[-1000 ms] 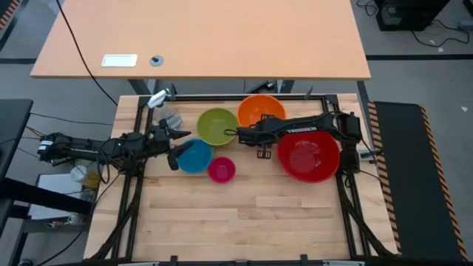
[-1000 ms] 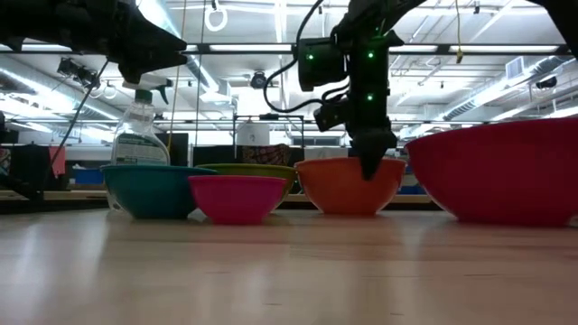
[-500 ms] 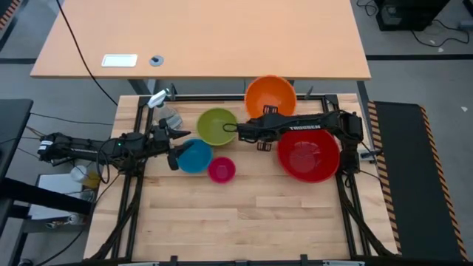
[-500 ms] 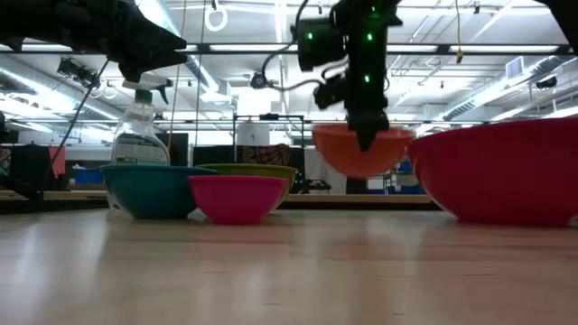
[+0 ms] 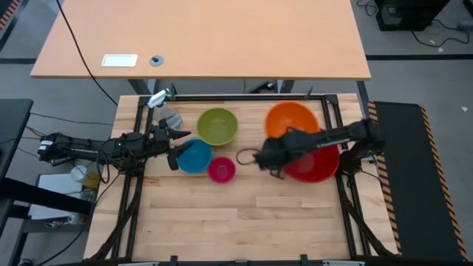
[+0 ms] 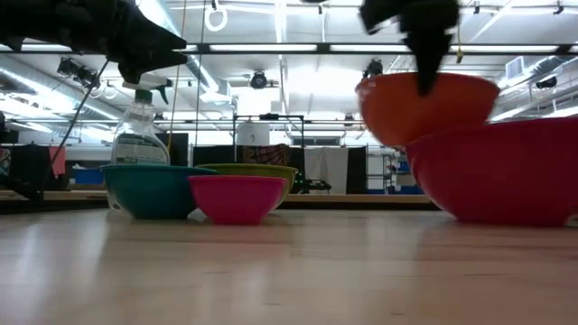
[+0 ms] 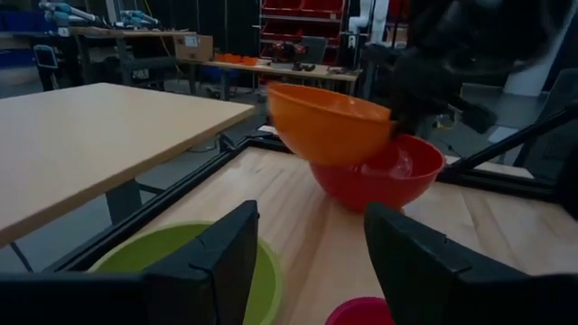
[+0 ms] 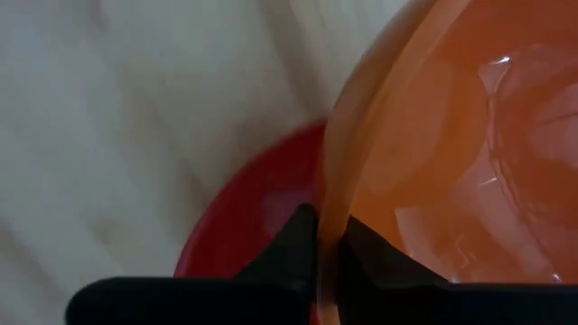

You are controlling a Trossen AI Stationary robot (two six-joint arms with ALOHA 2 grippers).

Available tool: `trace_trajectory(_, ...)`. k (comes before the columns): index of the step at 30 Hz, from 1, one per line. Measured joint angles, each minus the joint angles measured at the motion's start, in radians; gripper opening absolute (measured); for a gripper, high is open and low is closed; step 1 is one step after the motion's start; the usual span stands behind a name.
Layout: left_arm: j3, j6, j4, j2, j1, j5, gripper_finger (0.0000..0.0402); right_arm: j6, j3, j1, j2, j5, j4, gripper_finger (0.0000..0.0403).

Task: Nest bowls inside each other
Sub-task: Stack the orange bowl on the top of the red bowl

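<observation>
My right gripper (image 8: pixel 327 248) is shut on the orange bowl (image 5: pixel 293 122), which hangs tilted above the far left part of the red bowl (image 5: pixel 314 164). The red bowl stands on the table at the right. The green bowl (image 5: pixel 217 125), blue bowl (image 5: pixel 196 157) and pink bowl (image 5: pixel 222 170) stand on their bases left of centre. My left gripper (image 7: pixel 312 262) waits open and level above the blue bowl's left side. My right gripper grips the orange bowl's rim (image 8: pixel 325 212) with one finger (image 8: pixel 366 248) inside the bowl and the other (image 8: pixel 293 244) outside. The fingers come from above, pointing steeply down (image 6: pixel 424 72). The bowl hangs below them, lifted clear and tilted, over the red bowl (image 8: pixel 253 217).
A clear spray bottle (image 6: pixel 140 131) stands at the table's far left corner behind the blue bowl. Black frame rails (image 5: pixel 222 97) run along the table's edges. The near half of the wooden table (image 5: pixel 244 214) is bare.
My right gripper has lifted the orange bowl off the table at the far side. It has carried it up and toward the table's right edge, over the red bowl. The gripper has rolled, and the bowl now hangs tilted. The other bowls have stayed put.
</observation>
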Motion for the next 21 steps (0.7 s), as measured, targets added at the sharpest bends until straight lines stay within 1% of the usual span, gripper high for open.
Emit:
trace_trajectory(3,0.0,-0.008,-0.001,0.0,-0.001,0.002,0.0208,0.108,-0.115,0.045,-0.066,-0.049,-0.007,0.003)
trace_trajectory(6,0.0,-0.012,0.006,0.0,-0.001,0.007,0.0208,0.184,-0.229,0.084,-0.109,-0.084,0.022,0.0031)
trace_trajectory(8,0.0,-0.012,0.006,0.0,-0.001,0.007,0.0208,0.198,-0.302,0.1,-0.135,-0.124,0.075,0.0031)
trace_trajectory(12,0.0,-0.012,0.006,0.0,-0.001,0.008,0.0208,0.192,-0.426,0.11,-0.15,-0.183,0.259,0.0037)
trace_trajectory(17,0.0,-0.012,0.006,0.0,-0.001,0.008,0.0208,0.162,-0.504,0.1,-0.151,-0.19,0.371,0.0058)
trace_trajectory(21,0.0,-0.012,0.006,0.0,-0.001,0.008,0.0208,0.099,-0.502,0.09,-0.151,-0.201,0.441,0.0102)
